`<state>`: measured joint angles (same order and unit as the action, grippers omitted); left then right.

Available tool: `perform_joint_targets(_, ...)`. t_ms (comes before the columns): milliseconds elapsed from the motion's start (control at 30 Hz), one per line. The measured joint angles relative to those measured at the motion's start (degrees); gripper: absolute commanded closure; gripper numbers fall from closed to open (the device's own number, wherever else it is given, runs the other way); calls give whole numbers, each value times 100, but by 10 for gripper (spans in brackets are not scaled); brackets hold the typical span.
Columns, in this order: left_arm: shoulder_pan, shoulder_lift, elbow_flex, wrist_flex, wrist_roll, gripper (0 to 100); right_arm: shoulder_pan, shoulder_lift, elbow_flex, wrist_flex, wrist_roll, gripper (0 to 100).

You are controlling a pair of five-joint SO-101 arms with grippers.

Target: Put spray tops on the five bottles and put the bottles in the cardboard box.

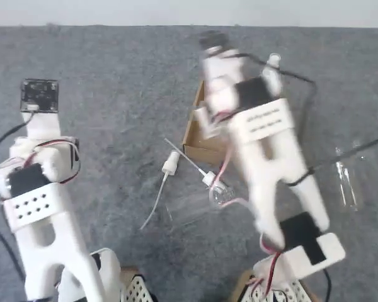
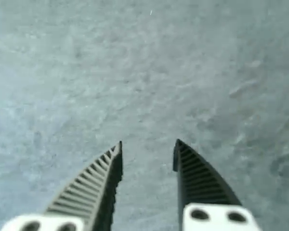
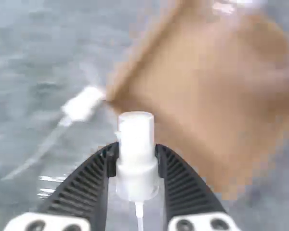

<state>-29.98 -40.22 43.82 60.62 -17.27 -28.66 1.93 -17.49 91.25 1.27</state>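
White plastic robot arms: two, the left arm and the right arm. Brown cardboard box: one. Clear plastic bottles: at least four, the near bottle, two far-right bottles and the bottle at the box's back. White spray tops with thin dip tubes: three in the high view, the first spray top, the second spray top and the one on the bottle at the box's back. Whether the upright spray top in the right wrist view is a fourth cannot be told. Grey table surface: one.
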Motion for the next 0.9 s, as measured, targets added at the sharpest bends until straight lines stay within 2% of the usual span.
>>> perform_joint_targets(100, -158, 0, 0, 0, -53, 840, -870, 88, 0, -334, -387, 974)
perform_joint_targets(200, -308, 0, 0, 0, -70, 840, -1301, 589, 0, -765, -862, 973)
perform_joint_targets(433, -721, 0, 0, -193, -211, 840, -1354, 1538, 9, -1512, -2145, 931)
perform_joint_targets(567, -712, 0, 220, -404, -220, 840, -1459, 1811, 9, -1644, -2708, 927)
perform_joint_targets(800, -712, 0, 448, -589, -229, 840, -1486, 2312, 9, -1934, -3130, 920)
perform_joint_targets(900, -712, 0, 457, -589, -229, 840, -1486, 2400, 9, -1934, -3147, 847)
